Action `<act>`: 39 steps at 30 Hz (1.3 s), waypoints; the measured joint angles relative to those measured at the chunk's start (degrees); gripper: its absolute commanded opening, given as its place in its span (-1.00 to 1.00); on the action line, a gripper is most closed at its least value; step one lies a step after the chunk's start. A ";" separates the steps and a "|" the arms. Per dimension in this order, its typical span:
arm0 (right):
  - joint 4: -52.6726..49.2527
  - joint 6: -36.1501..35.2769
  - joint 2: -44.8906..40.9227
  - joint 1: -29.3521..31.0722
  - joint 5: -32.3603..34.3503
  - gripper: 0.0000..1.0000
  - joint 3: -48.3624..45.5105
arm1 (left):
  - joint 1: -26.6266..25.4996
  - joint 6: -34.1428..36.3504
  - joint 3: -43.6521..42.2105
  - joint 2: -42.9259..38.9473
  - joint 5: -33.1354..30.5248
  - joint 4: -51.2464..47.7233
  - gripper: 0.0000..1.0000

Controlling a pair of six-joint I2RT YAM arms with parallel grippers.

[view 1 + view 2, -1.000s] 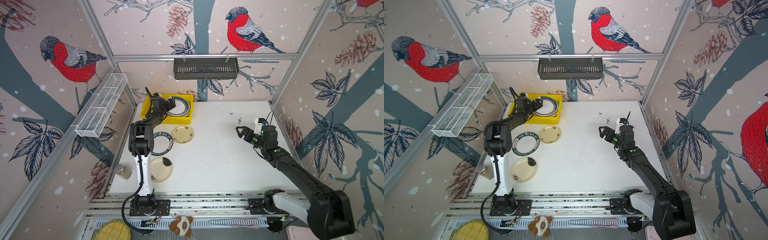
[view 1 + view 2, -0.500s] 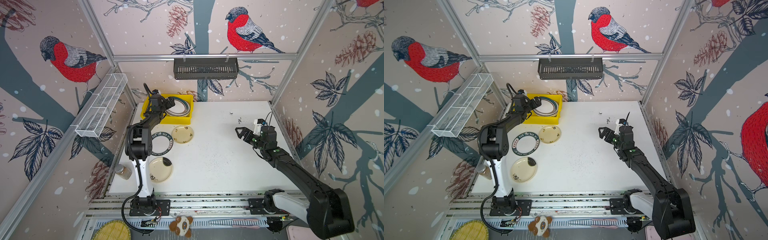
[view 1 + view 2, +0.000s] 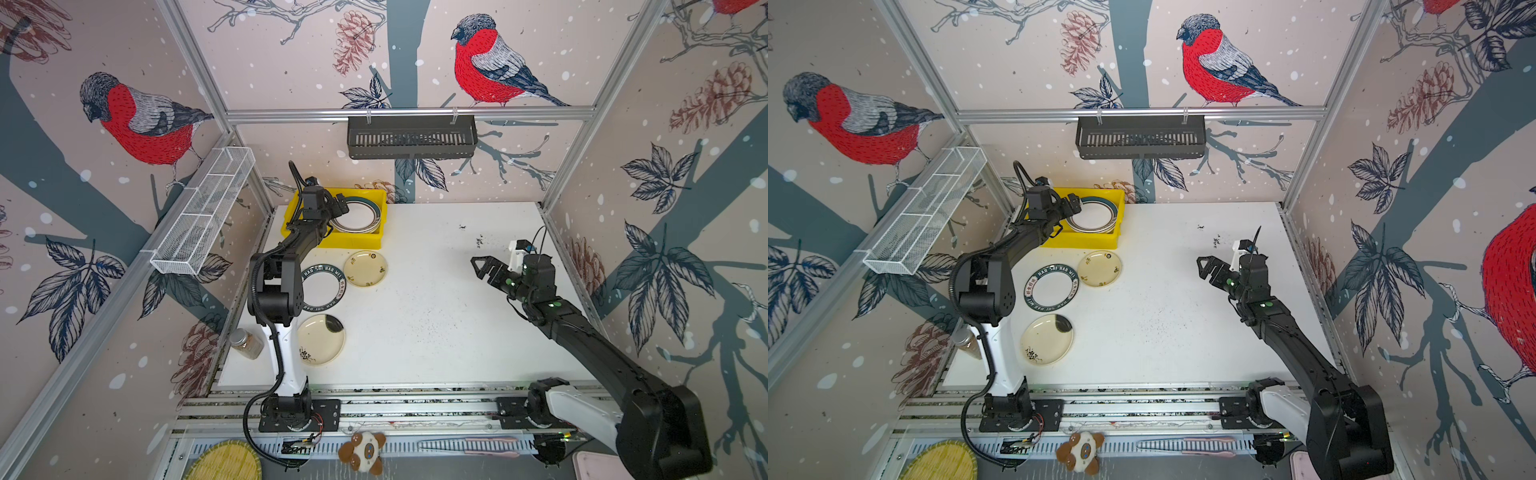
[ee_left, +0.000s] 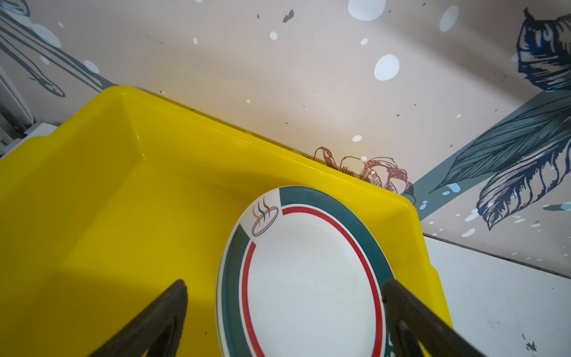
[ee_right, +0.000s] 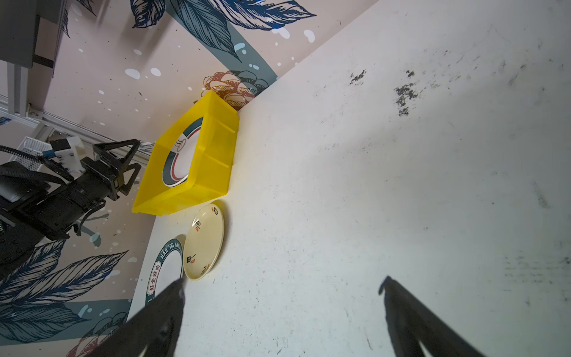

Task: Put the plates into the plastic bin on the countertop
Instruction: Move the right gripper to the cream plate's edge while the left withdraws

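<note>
Your left fingers (image 4: 160, 315) spread, empty, over yellow bin (image 3: 332, 240) at 11 o'clock; green-rimmed plate (image 3: 362, 216) inside. Your right fingers (image 5: 411, 318) spread, empty, 3 o'clock. Three plates (image 3: 365, 269) on worktop (image 3: 436, 332), 9 o'clock.

Bright, even light casts soft shadows on the countertop (image 3: 436, 332); edges bend wide-angle, and wrist-view fingers (image 4: 154, 324) blur.
</note>
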 measured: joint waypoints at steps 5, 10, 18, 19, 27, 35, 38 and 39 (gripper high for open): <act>0.33 0.02 0.48 1.09 0.09 0.98 -0.31 | -1.36 0.42 -3.93 -4.76 -0.61 0.42 0.95; 1.64 0.07 4.28 3.91 -1.03 0.94 -0.11 | -2.86 0.42 -12.28 -12.61 -1.62 2.60 0.95; 5.60 0.00 14.86 12.22 -2.89 0.87 5.46 | -7.50 -1.25 -33.09 -29.99 -2.19 8.04 0.95; 6.25 0.02 16.39 12.79 -3.10 0.82 6.03 | -7.87 -1.25 -34.91 -31.82 -2.25 8.13 0.95; 9.94 -0.02 31.17 18.21 -4.22 0.54 15.43 | -9.29 -3.06 -47.52 -44.52 -3.02 8.63 0.95; 15.50 0.09 45.97 22.16 -5.73 0.22 25.09 | -9.29 -5.27 -52.65 -47.17 -1.55 8.48 0.95; 17.35 -0.07 50.12 24.09 -4.90 0.10 28.30 | -9.31 -6.14 -53.68 -47.71 -1.07 8.85 0.95; 17.79 -0.07 51.43 24.55 -4.87 0.07 29.33 | -9.31 -6.32 -54.03 -47.82 -0.66 8.92 0.95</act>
